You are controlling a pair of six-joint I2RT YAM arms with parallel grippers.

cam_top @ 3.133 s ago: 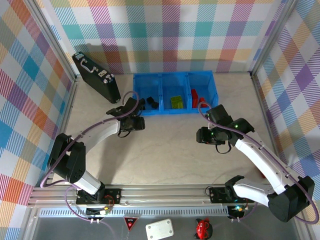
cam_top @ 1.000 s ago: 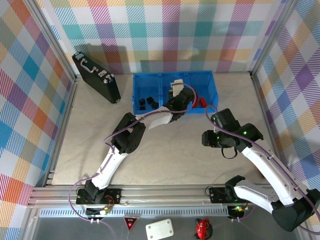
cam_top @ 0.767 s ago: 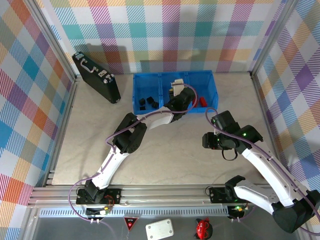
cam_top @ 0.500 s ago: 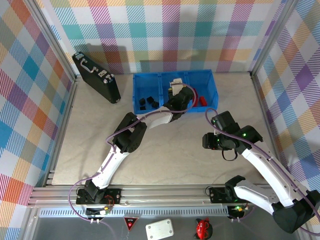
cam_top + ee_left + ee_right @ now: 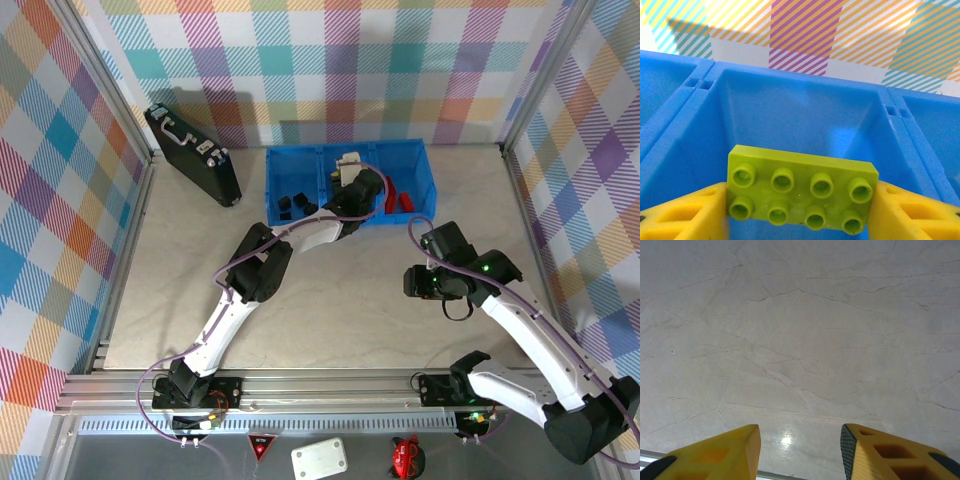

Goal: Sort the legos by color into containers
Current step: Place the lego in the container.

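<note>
My left gripper (image 5: 800,202) is shut on a lime green lego (image 5: 801,190), studs toward the camera, with a yellow finger (image 5: 687,212) against each short end. It hangs over the middle container (image 5: 800,107) of the blue tray (image 5: 300,151). From above, the left gripper (image 5: 352,187) reaches over that middle compartment. Black legos (image 5: 292,204) lie in the left container and red legos (image 5: 400,197) in the right one. My right gripper (image 5: 800,445) is open with nothing between its fingers, above bare table (image 5: 800,340); in the top view it (image 5: 416,283) is in front of the tray's right end.
A black case (image 5: 190,153) with silver latches lies at the back left, left of the tray. Checked walls close in the table at the back and on both sides. The left arm (image 5: 255,270) stretches diagonally across the table's middle.
The left gripper has shifted back and right over the middle compartment, now holding the green lego. The right arm has stayed in place.
</note>
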